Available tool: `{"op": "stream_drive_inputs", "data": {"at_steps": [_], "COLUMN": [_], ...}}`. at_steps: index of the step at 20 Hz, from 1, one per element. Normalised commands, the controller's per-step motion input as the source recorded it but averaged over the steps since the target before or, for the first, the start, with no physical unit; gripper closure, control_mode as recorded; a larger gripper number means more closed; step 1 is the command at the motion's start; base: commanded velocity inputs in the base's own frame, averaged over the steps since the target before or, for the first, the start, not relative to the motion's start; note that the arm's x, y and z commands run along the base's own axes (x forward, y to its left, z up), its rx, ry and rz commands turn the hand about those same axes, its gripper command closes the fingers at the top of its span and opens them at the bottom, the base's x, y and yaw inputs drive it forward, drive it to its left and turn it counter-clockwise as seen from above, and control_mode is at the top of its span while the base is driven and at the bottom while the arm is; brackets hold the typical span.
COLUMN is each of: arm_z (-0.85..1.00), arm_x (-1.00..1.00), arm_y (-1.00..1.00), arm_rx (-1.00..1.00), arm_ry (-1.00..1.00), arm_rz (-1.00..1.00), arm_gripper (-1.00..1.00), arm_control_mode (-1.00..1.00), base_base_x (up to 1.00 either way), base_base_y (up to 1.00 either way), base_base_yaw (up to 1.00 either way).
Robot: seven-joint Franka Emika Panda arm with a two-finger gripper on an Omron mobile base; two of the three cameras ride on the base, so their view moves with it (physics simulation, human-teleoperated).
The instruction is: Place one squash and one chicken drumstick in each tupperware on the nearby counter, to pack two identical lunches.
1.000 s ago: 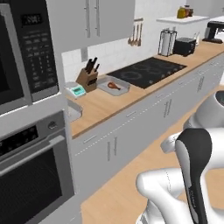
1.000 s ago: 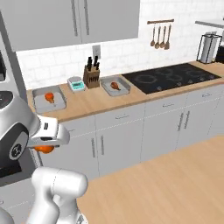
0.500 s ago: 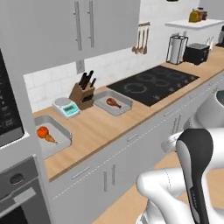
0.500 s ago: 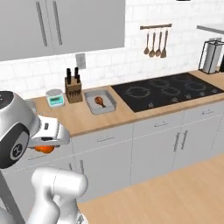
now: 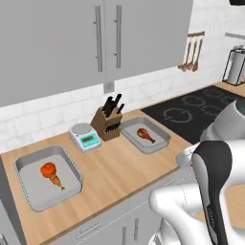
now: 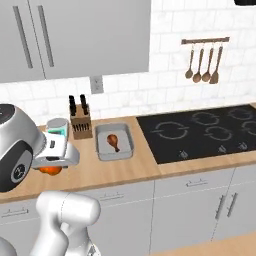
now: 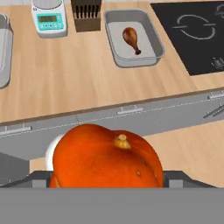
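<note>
A glossy orange-red rounded squash (image 7: pixel 107 156) with a small tan stem nub on top sits in the claw (image 7: pixel 107 177), clasped wide between the jaws, in front of the long light-brown wooden counter (image 7: pixel 87 83) and out over the grey cabinet fronts. In the right base view a sliver of the same squash (image 6: pixel 50 170) shows under the white hand, at the near edge of the counter.

On the counter, the shallow grey rectangular tupperware on the right (image 5: pixel 145 135) holds one brown-orange chicken drumstick (image 5: pixel 144 135), plump end toward the wall and thin bone end toward the near side. The grey tupperware on the left (image 5: pixel 47 176) holds a second, smaller-looking orange-red squash (image 5: pixel 48 169) with another drumstick (image 5: pixel 57 181) lying just beside it, touching or nearly so.

Between the two containers, near the wall, stand a small grey kitchen scale with a teal display (image 5: pixel 84 135) and a brown wooden knife block with dark handles (image 5: pixel 107 124). A black stovetop (image 5: pixel 191 108) lies to the right of the right-hand tupperware
</note>
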Motion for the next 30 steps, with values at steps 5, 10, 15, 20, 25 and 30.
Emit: {"op": "stream_drive_inputs", "data": {"at_steps": [5,10,15,20,25,30], "arm_z": [0.00,0.00,0.00,-0.33,-0.36,-0.25], "arm_x": [0.00,0.00,0.00,0.37,0.96,0.89], "arm_y": [0.00,0.00,0.00,0.00,0.00,0.00], "arm_rx": [0.00,0.00,0.00,0.00,0.00,0.00], "arm_ry": [0.00,0.00,0.00,-0.01,0.00,0.00], "arm_rz": [0.00,0.00,0.00,0.07,0.08,0.03], "arm_gripper": [1.00,1.00,1.00,1.00,1.00,1.00], "arm_control_mode": [1.00,1.00,1.00,-1.00,-1.00,-1.00], "base_base_x": [0.41,0.19,0.30,0.14,0.00,0.00], "base_base_y": [-0.55,-0.53,-0.19,0.00,0.00,0.00], "base_base_yaw": [0.33,0.22,0.20,0.07,0.00,0.00]}}
